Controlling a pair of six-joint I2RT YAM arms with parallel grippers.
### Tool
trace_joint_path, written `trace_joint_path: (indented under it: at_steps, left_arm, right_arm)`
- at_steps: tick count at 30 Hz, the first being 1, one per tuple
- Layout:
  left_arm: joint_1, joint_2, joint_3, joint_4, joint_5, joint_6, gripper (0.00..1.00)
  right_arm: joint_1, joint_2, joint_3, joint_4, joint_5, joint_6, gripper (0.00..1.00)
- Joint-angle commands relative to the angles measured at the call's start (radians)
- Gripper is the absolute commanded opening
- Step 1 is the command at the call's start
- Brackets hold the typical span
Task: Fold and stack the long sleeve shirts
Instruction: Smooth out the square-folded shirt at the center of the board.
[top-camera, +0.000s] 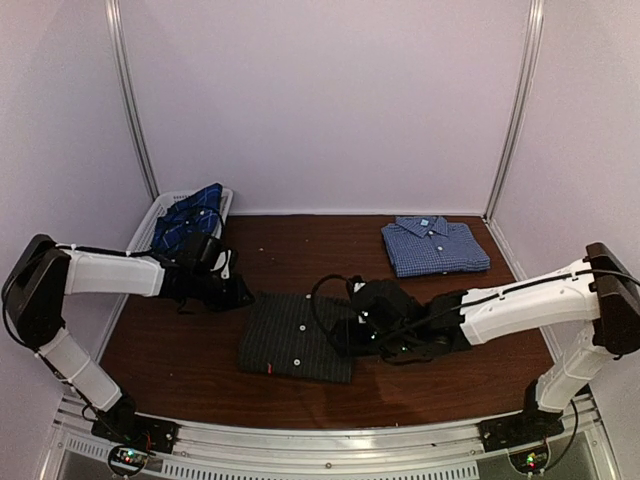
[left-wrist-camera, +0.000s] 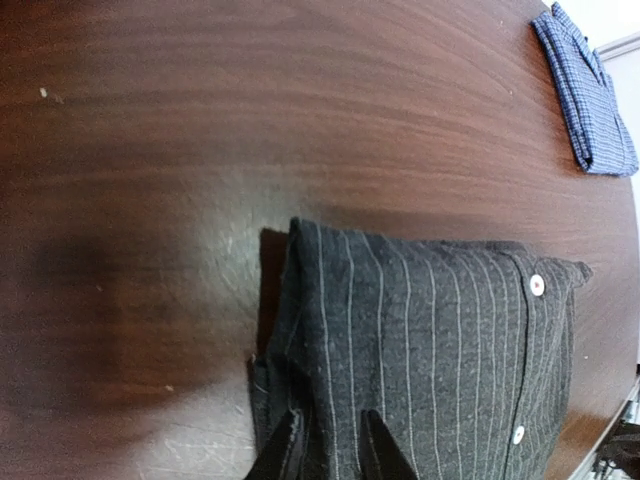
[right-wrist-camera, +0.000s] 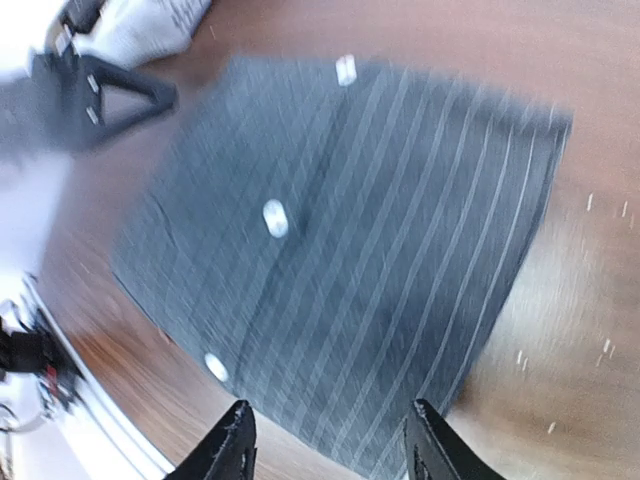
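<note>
Two tools flank the folded pinstripe shirt (top-camera: 297, 337) at the middle of the desk (top-camera: 180, 355). The left tool (left-wrist-camera: 335, 455) is slightly parted at its left edge, and the right tool (right-wrist-camera: 332, 445) is spread wide above its right. The checked shirt (top-camera: 434, 245) lies far-right, nearer the right tool.

You have a dark wood table (top-camera: 300, 245) carrying a folded charcoal pinstriped shirt (top-camera: 290, 335) near the front middle, a folded blue check shirt (top-camera: 434, 245) far right, and a white mesh basket (top-camera: 148, 222) far left.

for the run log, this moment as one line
pinstripe shirt: folded, table centre | check shirt: folded, far right | plaid shirt: in basket | left gripper: at pinstripe edge, grip unclear | right gripper: open over pinstripe
</note>
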Motion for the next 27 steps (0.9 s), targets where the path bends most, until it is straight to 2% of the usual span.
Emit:
trace_joint_path:
  at_steps: [1,6,12,15,18,27]
  left_arm:
    - [0.011,-0.042,0.076,-0.115,-0.099,0.081,0.25]
    - [-0.019,-0.096,0.107,-0.185,-0.092,0.099,0.24]
    - [-0.151,-0.140,0.100,-0.161,-0.004,0.028,0.21]
    - [-0.206,-0.106,0.075,-0.106,0.033,-0.011,0.20]
    - [-0.217,-0.044,0.052,-0.061,0.049,-0.025,0.19]
    - [-0.216,0.094,-0.025,-0.023,-0.047,-0.015,0.16]
  right_arm:
    - [-0.105,-0.057,0.055,0.059,-0.046,-0.066,0.52]
    - [-0.200,0.001,0.086,0.131,-0.158,-0.116,0.47]
    - [-0.286,0.139,0.195,0.178,-0.275,-0.180,0.44]
    - [-0.319,0.214,0.244,0.180,-0.315,-0.202,0.43]
    - [-0.361,0.274,0.257,0.209,-0.372,-0.202,0.42]
    - [-0.465,0.432,0.287,0.245,-0.473,-0.230,0.40]
